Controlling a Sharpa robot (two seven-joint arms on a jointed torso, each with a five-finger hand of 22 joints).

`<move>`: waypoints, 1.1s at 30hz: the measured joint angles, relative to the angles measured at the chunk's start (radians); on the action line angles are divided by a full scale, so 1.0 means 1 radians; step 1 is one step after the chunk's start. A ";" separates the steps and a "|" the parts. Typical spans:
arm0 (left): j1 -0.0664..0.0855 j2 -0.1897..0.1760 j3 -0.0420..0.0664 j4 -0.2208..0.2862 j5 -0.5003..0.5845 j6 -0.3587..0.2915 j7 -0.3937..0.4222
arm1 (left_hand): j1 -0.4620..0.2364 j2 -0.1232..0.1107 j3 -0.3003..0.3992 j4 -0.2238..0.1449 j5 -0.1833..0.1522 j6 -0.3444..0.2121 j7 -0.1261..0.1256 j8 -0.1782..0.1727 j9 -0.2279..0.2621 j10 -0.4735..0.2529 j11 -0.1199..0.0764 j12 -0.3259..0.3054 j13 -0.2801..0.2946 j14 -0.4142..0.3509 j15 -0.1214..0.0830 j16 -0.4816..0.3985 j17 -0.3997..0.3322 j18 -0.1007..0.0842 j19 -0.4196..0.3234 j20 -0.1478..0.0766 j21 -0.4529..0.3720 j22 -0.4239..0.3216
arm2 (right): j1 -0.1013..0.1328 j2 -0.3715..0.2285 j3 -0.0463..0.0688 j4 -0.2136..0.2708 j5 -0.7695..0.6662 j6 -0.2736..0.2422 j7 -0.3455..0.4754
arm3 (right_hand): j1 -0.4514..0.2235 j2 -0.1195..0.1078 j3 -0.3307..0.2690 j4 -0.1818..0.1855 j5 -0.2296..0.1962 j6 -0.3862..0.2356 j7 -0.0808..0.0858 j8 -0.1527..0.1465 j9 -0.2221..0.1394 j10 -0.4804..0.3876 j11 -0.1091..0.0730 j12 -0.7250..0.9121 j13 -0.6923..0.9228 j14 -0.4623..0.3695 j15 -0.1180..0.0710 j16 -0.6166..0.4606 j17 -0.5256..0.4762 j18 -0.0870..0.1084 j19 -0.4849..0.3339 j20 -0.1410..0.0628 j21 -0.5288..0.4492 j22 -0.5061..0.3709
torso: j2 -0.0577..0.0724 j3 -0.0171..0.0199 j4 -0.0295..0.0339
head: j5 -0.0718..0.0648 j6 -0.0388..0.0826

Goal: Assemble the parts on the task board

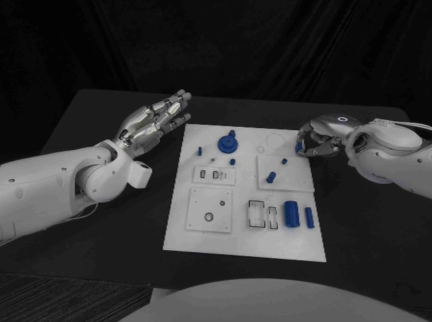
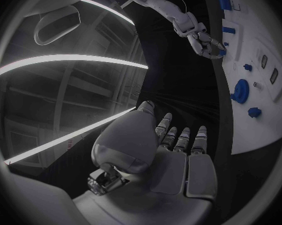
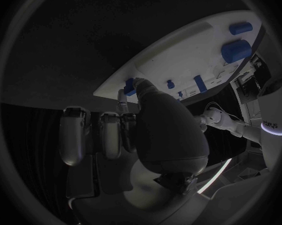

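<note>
I see my right hand at the white board's far right edge, pinching a small blue part; my left hand hovers spread, empty, beside the board.

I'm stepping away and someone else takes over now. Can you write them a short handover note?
Left hand: open, off the task board's left edge, holding nothing.
Right hand: at the board's far right corner, fingers on a small blue part; a firm hold cannot be told.
Blue parts lie or stand across the board, including a round piece and a cylinder.
Left: most of the assembly, by the look of it.
</note>
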 measured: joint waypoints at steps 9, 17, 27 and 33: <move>0.000 -0.002 0.000 0.000 0.000 0.001 0.000 | 0.000 0.000 0.000 0.000 0.000 0.000 0.000 0.000 0.000 0.000 0.000 0.000 0.000 0.000 0.000 0.000 0.000 0.000 0.000 0.000 0.000 0.000 | 0.000 -0.009 0.000 0.025 0.000 -0.036 0.000 | 0.001 0.001 0.001 -0.001 0.019 0.000 0.000 0.004 0.000 0.000 0.000 0.000 0.000 0.000 0.000 0.000 0.000 0.000 0.000 0.000 0.000 0.000 | -0.001 -0.0001 -0.0009 | 0.001 0.000; -0.001 -0.001 0.000 -0.003 0.000 0.002 0.000 | 0.000 0.000 0.000 0.000 0.000 0.000 0.000 0.000 0.000 0.000 0.000 0.000 0.000 0.000 0.000 0.000 0.000 0.000 0.000 0.000 0.000 0.000 | 0.020 -0.018 -0.001 0.110 0.000 -0.078 0.001 | 0.001 0.001 0.001 -0.001 0.019 0.000 0.000 0.004 0.000 -0.003 -0.003 0.000 0.000 0.000 0.000 0.000 0.000 0.000 0.000 0.000 0.000 0.000 | -0.001 -0.0001 -0.0003 | -0.002 0.000; -0.001 0.010 0.000 -0.009 0.000 0.006 0.000 | 0.000 0.000 0.000 0.000 0.000 0.000 0.000 0.000 0.000 0.000 0.000 0.000 0.001 0.000 0.000 0.000 0.000 0.000 0.000 0.000 0.000 0.000 | 0.061 0.008 0.001 0.224 -0.001 -0.092 -0.001 | 0.001 0.001 0.005 -0.005 0.004 0.000 0.000 0.004 0.000 -0.004 -0.003 0.000 0.001 0.000 0.000 -0.004 0.000 0.000 0.000 0.000 -0.004 0.000 | -0.001 -0.0002 -0.0009 | -0.008 0.000; -0.001 0.012 0.000 -0.008 0.000 0.008 0.000 | 0.000 0.000 0.000 0.000 0.000 0.000 0.000 0.000 0.000 0.000 0.000 0.000 0.001 0.000 0.000 0.000 0.000 0.000 0.000 0.000 0.000 0.000 | 0.062 0.049 0.001 0.240 -0.007 -0.078 -0.002 | -0.003 0.005 0.005 -0.005 0.000 -0.007 0.007 0.004 0.000 -0.004 -0.003 0.000 0.001 0.000 0.000 -0.004 0.000 0.000 0.000 0.000 -0.008 0.001 | -0.001 -0.0008 -0.0001 | -0.007 0.000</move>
